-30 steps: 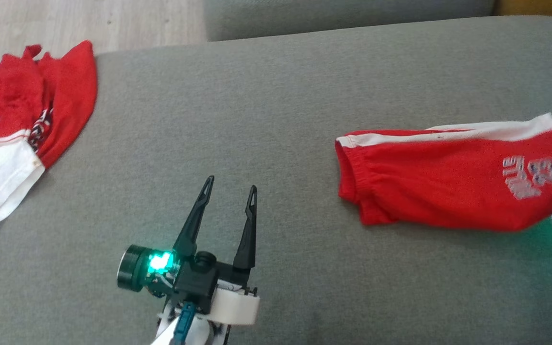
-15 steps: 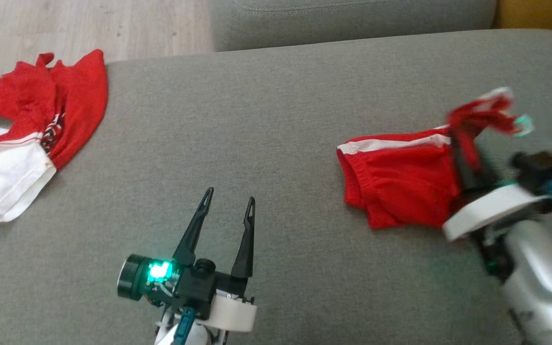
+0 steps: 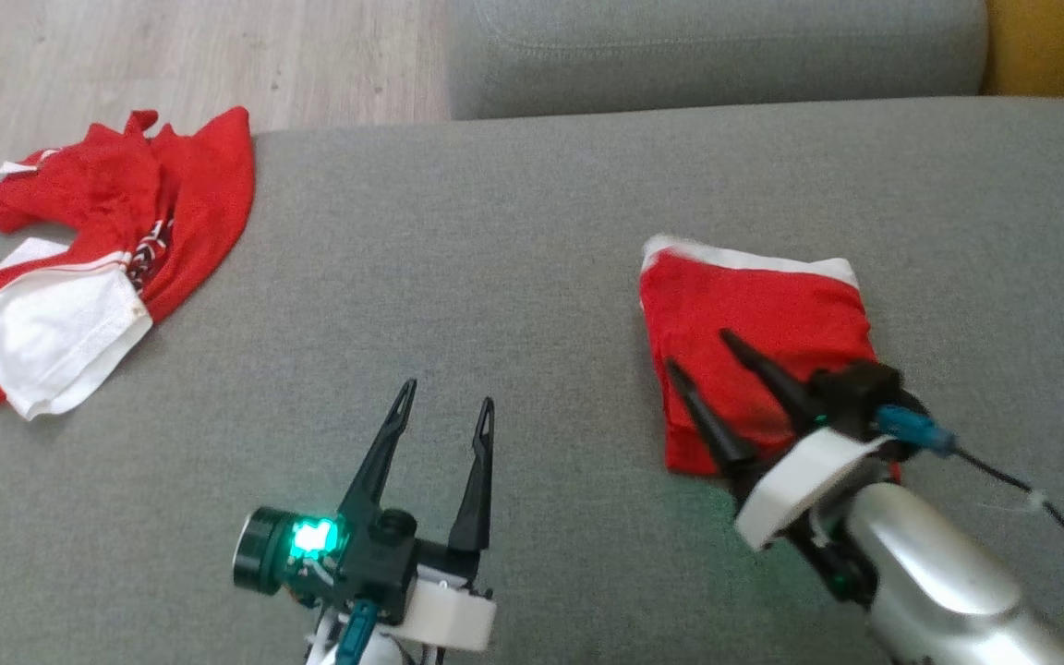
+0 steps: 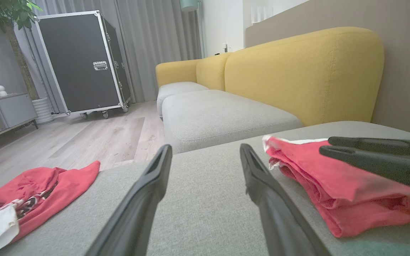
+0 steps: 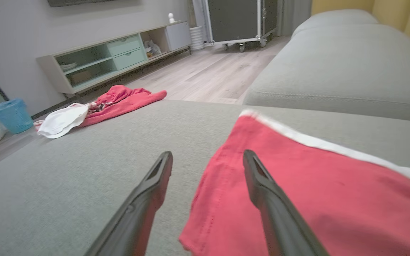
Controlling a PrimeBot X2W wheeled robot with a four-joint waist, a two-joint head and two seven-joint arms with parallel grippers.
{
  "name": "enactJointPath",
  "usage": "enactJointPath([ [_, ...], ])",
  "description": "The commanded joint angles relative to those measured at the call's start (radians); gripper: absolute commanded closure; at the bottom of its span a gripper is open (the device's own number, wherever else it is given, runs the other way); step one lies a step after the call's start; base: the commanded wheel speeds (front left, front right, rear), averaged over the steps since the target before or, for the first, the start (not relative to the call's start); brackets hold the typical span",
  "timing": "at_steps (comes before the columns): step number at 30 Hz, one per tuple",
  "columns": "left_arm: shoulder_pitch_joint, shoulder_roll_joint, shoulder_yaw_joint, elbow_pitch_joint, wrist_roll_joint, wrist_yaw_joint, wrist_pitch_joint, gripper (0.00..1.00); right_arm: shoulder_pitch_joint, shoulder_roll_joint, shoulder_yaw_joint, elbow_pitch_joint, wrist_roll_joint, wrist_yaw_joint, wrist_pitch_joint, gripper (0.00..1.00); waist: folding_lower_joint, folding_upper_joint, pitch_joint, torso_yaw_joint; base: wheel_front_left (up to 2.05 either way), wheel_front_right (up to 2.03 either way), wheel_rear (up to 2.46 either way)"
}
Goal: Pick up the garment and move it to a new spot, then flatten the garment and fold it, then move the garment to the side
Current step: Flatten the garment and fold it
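So the red garment (image 3: 754, 332) lies doubled over in a tidy-ish square on the grey sofa cushion (image 3: 513, 231), around 3 o'clock in the head view. To me that says the fold is done and only the move to the side is left. The right pincer (image 3: 698, 351) hovers just over its near half, fingers spread wide and gripping nothing, probably so the cloth lies flat undragged. The left pincer (image 3: 449, 392) sits at 6 o'clock, also wide open and empty, well apart from it, with the other red-and-white clothes (image 3: 98, 268) heaped out at 10 o'clock.
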Motion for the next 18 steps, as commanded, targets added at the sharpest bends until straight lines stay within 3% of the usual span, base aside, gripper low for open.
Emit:
enactJointPath([
  [1, -0.002, 0.002, 0.045, -0.026, -0.008, 0.002, -0.005, 0.0, 0.022, -0.029, -0.033, -0.031, 0.003, -0.001, -0.018, 0.0, 0.0, 0.0, -0.018, 0.004, 0.0, 0.0, 0.0],
  [6, 0.025, 0.006, 0.057, -0.036, -0.01, 0.006, -0.005, 0.0, 0.076, -0.05, -0.137, -0.061, -0.011, -0.001, -0.023, 0.0, 0.0, 0.0, -0.046, 0.003, 0.0, 0.0, 0.0],
  [11, 0.084, 0.01, 0.108, -0.077, -0.027, 0.021, -0.005, 0.0, 0.19, -0.048, -0.318, -0.189, -0.096, -0.001, -0.024, 0.0, 0.0, 0.0, -0.087, -0.016, 0.0, 0.0, 0.0],
  [18, 0.231, -0.006, 0.231, -0.135, -0.048, 0.028, -0.005, 0.0, 0.398, 0.006, -0.495, -0.364, -0.214, -0.001, -0.024, 0.0, 0.0, 0.0, -0.131, -0.042, 0.0, 0.0, 0.0],
])
